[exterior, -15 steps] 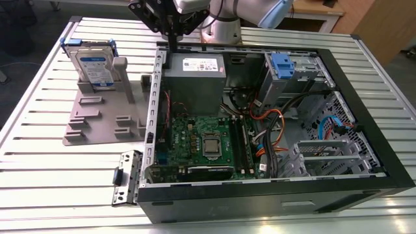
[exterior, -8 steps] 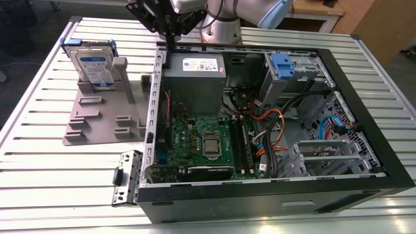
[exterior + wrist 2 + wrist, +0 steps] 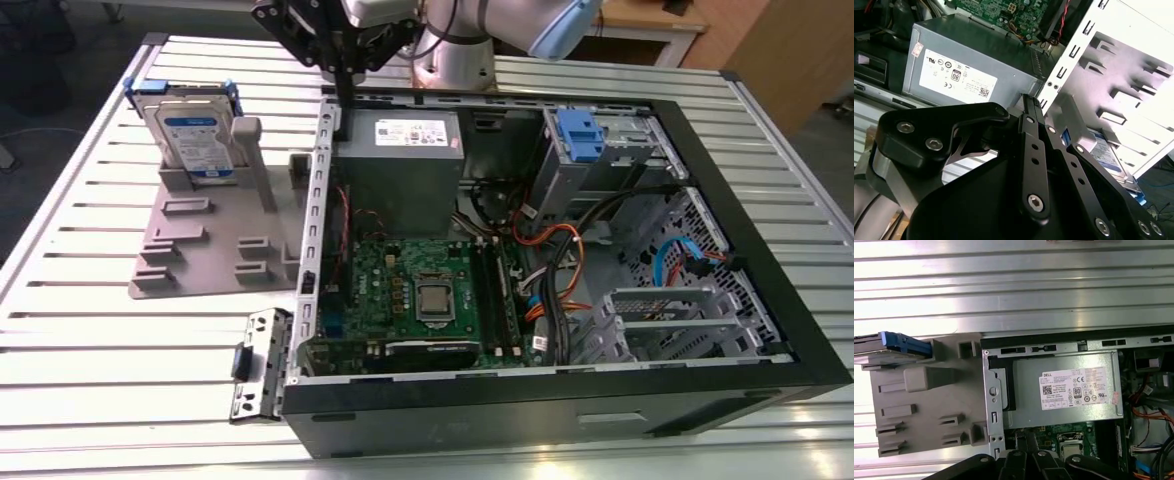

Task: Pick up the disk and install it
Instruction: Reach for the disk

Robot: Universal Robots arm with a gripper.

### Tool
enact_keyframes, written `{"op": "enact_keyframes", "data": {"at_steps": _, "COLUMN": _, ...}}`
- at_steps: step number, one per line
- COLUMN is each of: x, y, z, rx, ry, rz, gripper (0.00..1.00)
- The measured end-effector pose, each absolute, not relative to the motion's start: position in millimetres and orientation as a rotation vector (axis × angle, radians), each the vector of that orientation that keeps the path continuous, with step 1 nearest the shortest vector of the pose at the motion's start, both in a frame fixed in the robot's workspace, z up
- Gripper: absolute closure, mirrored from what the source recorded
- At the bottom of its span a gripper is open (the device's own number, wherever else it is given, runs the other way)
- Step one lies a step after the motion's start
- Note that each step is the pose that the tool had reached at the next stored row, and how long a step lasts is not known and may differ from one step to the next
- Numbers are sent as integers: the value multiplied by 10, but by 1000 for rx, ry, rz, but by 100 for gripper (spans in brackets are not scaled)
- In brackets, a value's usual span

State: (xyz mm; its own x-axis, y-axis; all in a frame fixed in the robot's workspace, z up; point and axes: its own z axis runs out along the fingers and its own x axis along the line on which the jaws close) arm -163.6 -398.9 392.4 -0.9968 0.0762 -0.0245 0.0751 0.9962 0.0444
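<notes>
The claw [image 3: 343,130] hangs closed, empty, apart from the disk [image 3: 196,140].

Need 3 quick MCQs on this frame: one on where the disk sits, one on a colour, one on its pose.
1. The disk is: A) in the grey stand beside the case B) in the drive cage C) on the motherboard.
2. Its rails are: A) red B) green C) blue.
3. The disk: A) lies flat B) stands on edge C) hangs tilted.
A, the stand holds it at the exterior view's left of the case; C, blue strips edge it; B, its broad face is vertical.
</notes>
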Motion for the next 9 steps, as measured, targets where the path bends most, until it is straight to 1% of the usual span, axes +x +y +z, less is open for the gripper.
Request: {"op": "enact_keyframes", "data": {"at_steps": 9, "x": -1698, "y": -3989, "z": 3923, "rx": 118, "ry": 3112, "rz": 68, "gripper": 90}}
